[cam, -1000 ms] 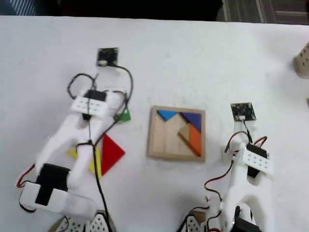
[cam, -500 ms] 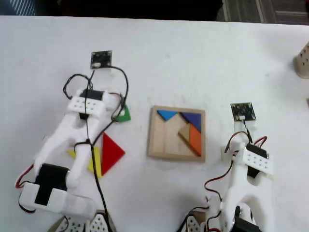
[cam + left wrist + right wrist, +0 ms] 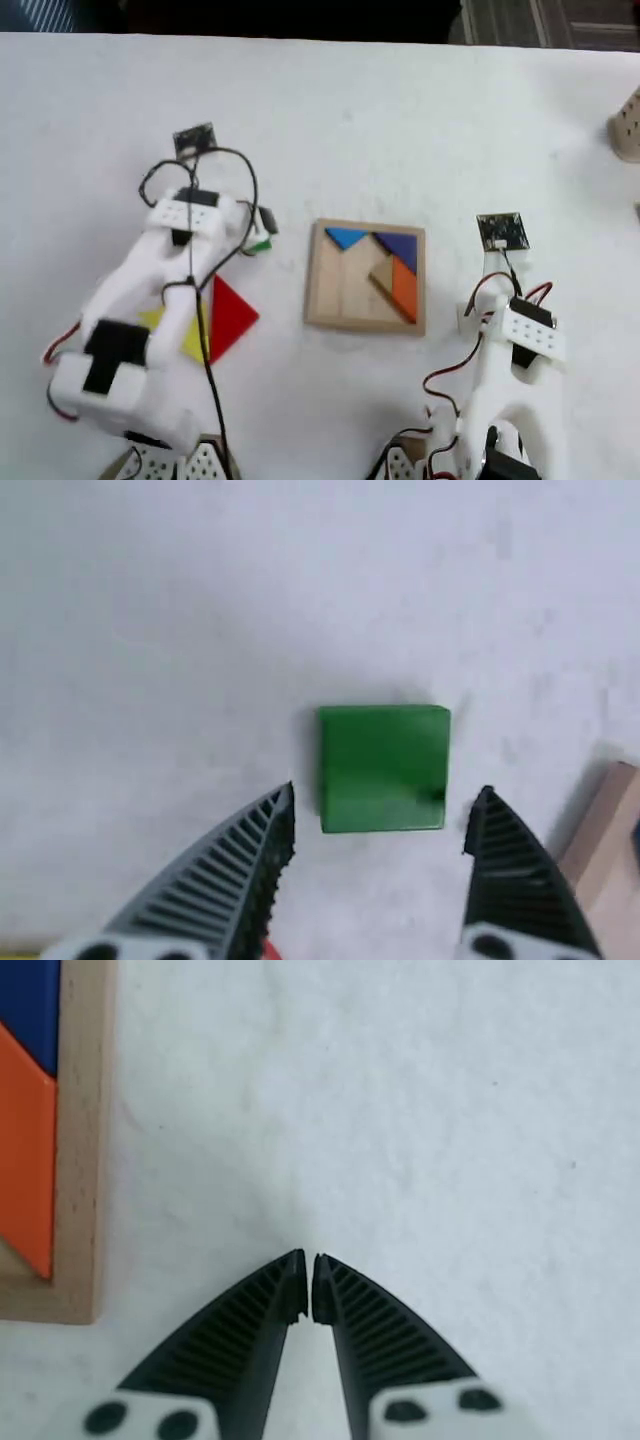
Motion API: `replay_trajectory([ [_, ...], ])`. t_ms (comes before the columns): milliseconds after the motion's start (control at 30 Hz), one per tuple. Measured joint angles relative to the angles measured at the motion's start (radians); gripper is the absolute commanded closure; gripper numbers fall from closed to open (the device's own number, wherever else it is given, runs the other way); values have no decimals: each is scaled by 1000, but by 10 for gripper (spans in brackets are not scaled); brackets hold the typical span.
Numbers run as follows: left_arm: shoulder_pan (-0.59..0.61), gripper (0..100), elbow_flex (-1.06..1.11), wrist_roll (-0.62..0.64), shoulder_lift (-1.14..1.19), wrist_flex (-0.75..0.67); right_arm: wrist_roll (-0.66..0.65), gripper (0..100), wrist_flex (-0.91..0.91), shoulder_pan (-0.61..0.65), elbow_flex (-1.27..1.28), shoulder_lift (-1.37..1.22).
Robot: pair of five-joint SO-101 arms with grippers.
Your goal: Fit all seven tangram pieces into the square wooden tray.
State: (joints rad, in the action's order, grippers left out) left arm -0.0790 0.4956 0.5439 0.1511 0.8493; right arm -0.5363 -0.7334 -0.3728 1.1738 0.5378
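A green square (image 3: 383, 767) lies flat on the white table, and my left gripper (image 3: 384, 802) is open with a finger on either side of its near edge. From above, the green square (image 3: 259, 243) peeks out beside the left arm (image 3: 185, 215), just left of the wooden tray (image 3: 330, 295). The tray holds a light blue triangle (image 3: 346, 237), a dark blue triangle (image 3: 400, 247), an orange piece (image 3: 404, 283) and a wood-coloured piece (image 3: 382, 271). A red triangle (image 3: 232, 312) and a yellow piece (image 3: 190, 335) lie under the left arm. My right gripper (image 3: 308, 1272) is shut and empty, right of the tray (image 3: 85, 1160).
The tray's corner (image 3: 602, 820) sits close beside the green square. The right arm (image 3: 523, 335) rests near the table's front, right of the tray. A beige object (image 3: 627, 125) stands at the far right edge. Bare white table stretches behind the tray.
The left arm has drawn back toward the front and its wrist has come down over the green square, hiding more of it. The right arm has kept still.
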Motion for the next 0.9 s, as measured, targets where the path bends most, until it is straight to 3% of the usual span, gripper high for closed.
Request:
replay_trajectory([
  [233, -2, 740, -120, 2, 130, 49, 0, 980, 0, 0, 0, 0],
  [633, -2, 744, -133, 2, 141, 49, 0, 980, 0, 0, 0, 0],
  [900, -3, 982, -140, -2, 143, 25, 0, 980, 0, 0, 0, 0],
])
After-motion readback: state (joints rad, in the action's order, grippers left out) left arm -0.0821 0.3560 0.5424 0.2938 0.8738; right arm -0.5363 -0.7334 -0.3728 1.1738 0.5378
